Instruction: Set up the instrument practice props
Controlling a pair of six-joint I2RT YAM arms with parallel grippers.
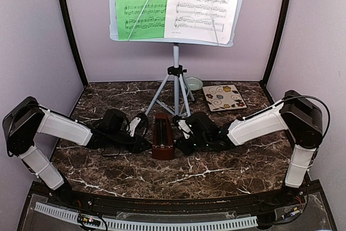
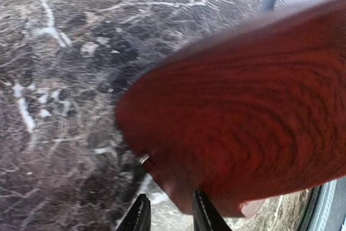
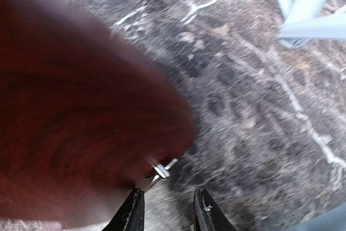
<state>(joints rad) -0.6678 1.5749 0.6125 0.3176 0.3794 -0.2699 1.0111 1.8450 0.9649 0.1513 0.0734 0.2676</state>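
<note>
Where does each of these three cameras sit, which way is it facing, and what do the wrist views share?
Top external: above and behind the arm bases, looking down and forward at the marble table and music stand; both arms show, left gripper and right gripper flanking the metronome.
Left wrist: low over the table, facing the metronome's side; own fingertips at bottom edge.
Right wrist: low, facing the metronome's opposite side; own fingertips at bottom edge.
Shared: both wrist views show the metronome close up, tripod leg behind.
</note>
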